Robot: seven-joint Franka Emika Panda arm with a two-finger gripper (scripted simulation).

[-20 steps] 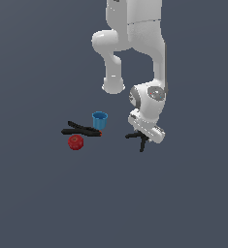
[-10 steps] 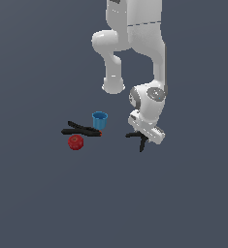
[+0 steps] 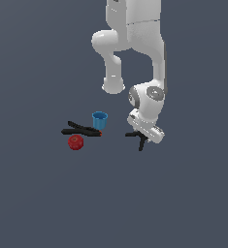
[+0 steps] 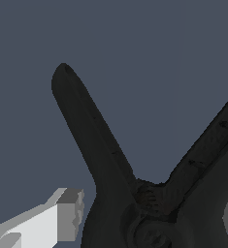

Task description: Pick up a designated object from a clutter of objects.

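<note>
The small black spring clamp lies on the grey floor at the exterior view's right, apart from the other items. Its two splayed handles fill the wrist view; its red-orange tip is hidden. My gripper is down over it. In the wrist view the gripper has one pale finger on each side of the clamp's body, closed against it. The clamp still looks to be at floor level.
To the exterior view's left stand a blue cup, a longer black clamp with an orange tip, and a red ball-like fruit. A tiny blue piece is not visible. The floor is plain dark grey.
The gripper sank very slightly onto the small clamp between one second ago and half a second ago, then moved slightly up and to the left in the exterior view. The other items have not moved.
</note>
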